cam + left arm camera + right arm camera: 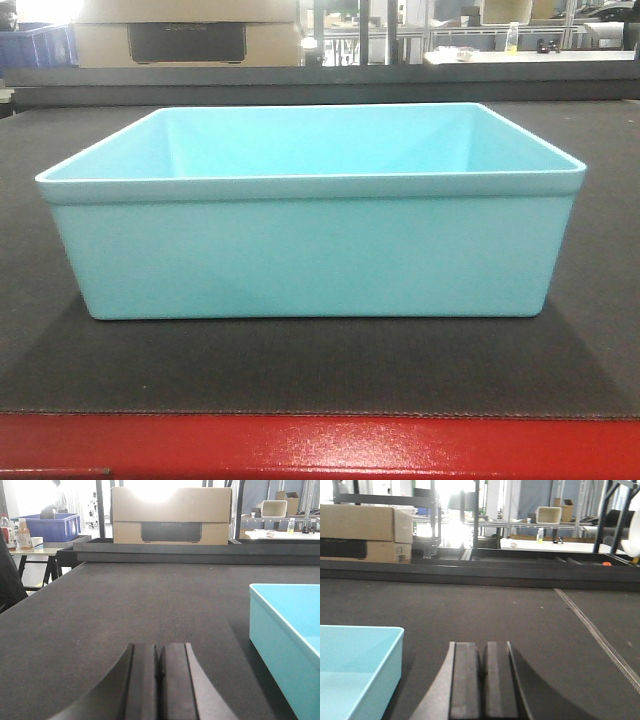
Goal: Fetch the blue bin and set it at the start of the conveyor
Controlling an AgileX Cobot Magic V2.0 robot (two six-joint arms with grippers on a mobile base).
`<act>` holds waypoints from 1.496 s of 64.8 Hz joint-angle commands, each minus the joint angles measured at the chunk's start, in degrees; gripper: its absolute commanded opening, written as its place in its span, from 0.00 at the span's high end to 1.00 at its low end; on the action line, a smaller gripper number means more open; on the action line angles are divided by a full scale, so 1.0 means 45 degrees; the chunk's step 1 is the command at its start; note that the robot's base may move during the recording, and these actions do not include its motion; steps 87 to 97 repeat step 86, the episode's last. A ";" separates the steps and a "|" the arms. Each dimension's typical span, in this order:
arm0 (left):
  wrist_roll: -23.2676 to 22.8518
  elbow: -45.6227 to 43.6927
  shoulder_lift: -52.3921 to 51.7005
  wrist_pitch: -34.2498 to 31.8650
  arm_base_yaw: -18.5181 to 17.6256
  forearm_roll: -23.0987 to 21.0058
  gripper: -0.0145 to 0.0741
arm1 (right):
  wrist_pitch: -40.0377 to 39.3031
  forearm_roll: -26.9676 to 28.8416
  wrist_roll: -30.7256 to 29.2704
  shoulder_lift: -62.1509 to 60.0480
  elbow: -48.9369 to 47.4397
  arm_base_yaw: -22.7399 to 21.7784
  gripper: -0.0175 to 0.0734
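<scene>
Your blue bin (310, 215) fills the centre of the front-facing view: a pale turquoise, smooth plastic tub, rectangular, with a thick band under the rim and plain walls that taper slightly toward the base. You can see straight into it and nothing lies inside. It sits flat and upright on the conveyor start (320, 365), the dark grey, finely woven belt whose glossy red edge (320, 448) runs along the bottom of the frame.

In the left wrist view you see the bin's corner at the lower right, with the left gripper (159, 672) at the bottom centre, beside it and not touching. Its jaws are pressed together, holding nothing. In the right wrist view the bin appears at the lower left, and the right gripper (484, 672) sits at the bottom centre, likewise clear of it, jaws closed on nothing.

A cardboard box (171, 515) stands beyond the belt's far end, at the top of the left wrist view.
</scene>
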 commanded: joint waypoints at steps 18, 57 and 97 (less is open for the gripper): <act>0.0042 -0.0012 -0.0055 -0.0253 -0.0053 -0.0080 0.96 | -0.2717 0.0611 -0.0061 -0.1545 0.4405 -0.0414 0.99; 0.0042 -0.0012 -0.0055 -0.0253 -0.0053 -0.0080 0.96 | -0.2666 0.0611 -0.0061 -0.1545 0.4405 -0.0414 0.99; 0.0042 -0.0012 -0.0055 -0.0253 -0.0053 -0.0080 0.96 | -0.2666 0.0611 -0.0061 -0.1545 0.4405 -0.0414 0.99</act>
